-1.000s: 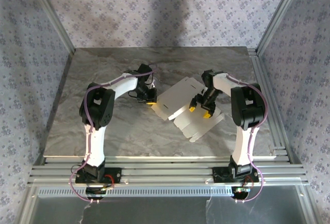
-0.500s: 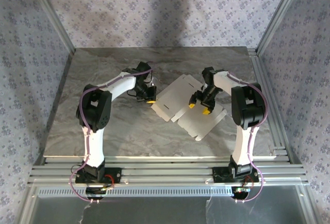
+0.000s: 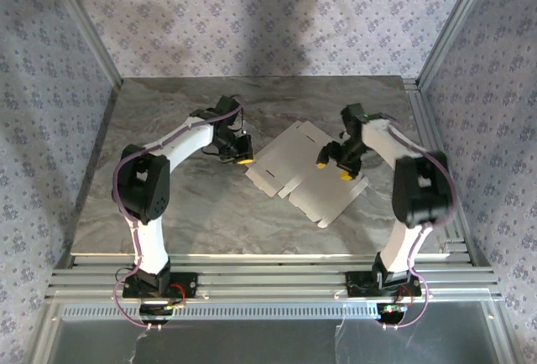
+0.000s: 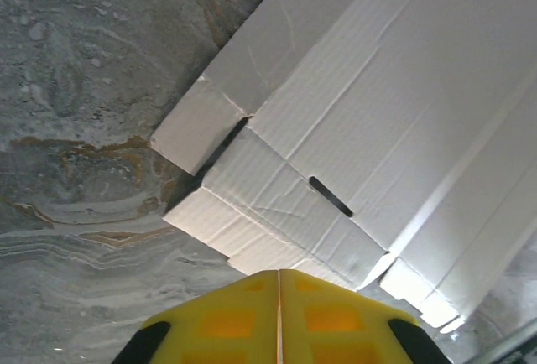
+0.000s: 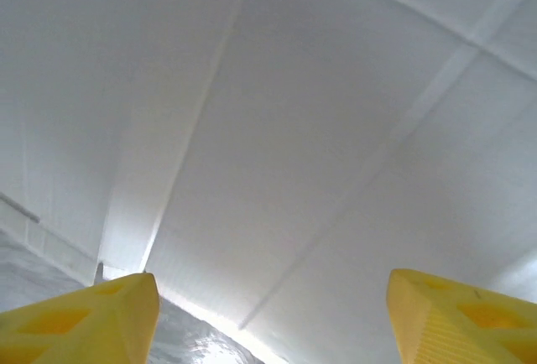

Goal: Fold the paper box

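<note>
The box [image 3: 302, 181] lies flat, an unfolded sheet, mid-surface [image 3: 168, 121] between both arms. The left pincer [image 3: 243, 161] is clenched, empty, just beside its left corner. The right pincer [image 3: 333, 169], released wide, hangs over its right half, nearer.

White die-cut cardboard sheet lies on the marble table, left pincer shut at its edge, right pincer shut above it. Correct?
No: the right pincer is open above the white cardboard sheet, its yellow fingers wide apart in the right wrist view. The rest holds.

No readable text, no labels, brands or numbers, paper box [image 3: 315, 192] plain white
</note>
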### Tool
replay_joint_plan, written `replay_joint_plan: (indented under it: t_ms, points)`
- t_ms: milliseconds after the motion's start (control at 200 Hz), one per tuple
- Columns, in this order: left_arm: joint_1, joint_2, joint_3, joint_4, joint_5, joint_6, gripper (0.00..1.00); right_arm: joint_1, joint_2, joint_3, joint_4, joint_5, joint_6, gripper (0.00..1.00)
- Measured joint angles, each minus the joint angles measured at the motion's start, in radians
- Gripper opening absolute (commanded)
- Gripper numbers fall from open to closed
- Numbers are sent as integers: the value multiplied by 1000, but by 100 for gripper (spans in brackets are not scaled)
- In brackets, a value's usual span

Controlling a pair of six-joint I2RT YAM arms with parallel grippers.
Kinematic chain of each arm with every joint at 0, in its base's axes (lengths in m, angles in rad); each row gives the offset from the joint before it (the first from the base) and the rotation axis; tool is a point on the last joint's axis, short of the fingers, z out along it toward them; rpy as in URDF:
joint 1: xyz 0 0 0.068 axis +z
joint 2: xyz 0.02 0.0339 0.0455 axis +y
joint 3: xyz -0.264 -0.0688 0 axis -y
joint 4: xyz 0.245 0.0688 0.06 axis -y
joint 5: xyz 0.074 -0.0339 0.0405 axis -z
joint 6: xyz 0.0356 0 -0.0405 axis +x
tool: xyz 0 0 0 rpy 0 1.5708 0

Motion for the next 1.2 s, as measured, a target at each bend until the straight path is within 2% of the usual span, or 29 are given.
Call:
replay_joint_plan:
  t_ms: [55, 160, 230, 350, 510, 620, 675, 775, 850, 969, 1084, 1199]
  points:
    - [-5, 6, 19, -5, 13, -13, 13, -58, -130, -119, 39, -13, 35, 75]
    - [-49, 34, 92, -13, 21, -32, 15, -171, -276, -281, 75, -45, 82, 76]
    - [-98, 59, 139, -10, 21, -44, 16, -222, -309, -343, 89, -61, 97, 76]
    - [-170, 96, 166, -13, 21, -89, 26, -304, -303, -361, 112, -97, 100, 75]
    - [-206, 75, 71, 22, 36, -241, 38, -335, -151, -235, 137, -106, 76, 72]
    - [-228, 13, -47, 61, 35, -375, 52, -311, -16, -122, 160, -109, 69, 72]
    - [-243, -34, -118, 110, 35, -454, 55, -291, 39, -63, 161, -109, 69, 72]
    - [-266, -146, -290, 285, 42, -653, 68, -253, 122, 56, 166, -118, 70, 74]
    - [-281, -191, -369, 385, 39, -794, 69, -230, 186, 145, 190, -138, 79, 74]
    - [-297, -187, -375, 497, 25, -941, 68, -209, 279, 240, 229, -174, 121, 73]
    - [-291, -173, -333, 541, 0, -1002, 65, -190, 366, 303, 253, -200, 173, 72]
    - [-253, -109, -246, 562, -12, -1008, 63, -163, 428, 336, 283, -217, 221, 72]
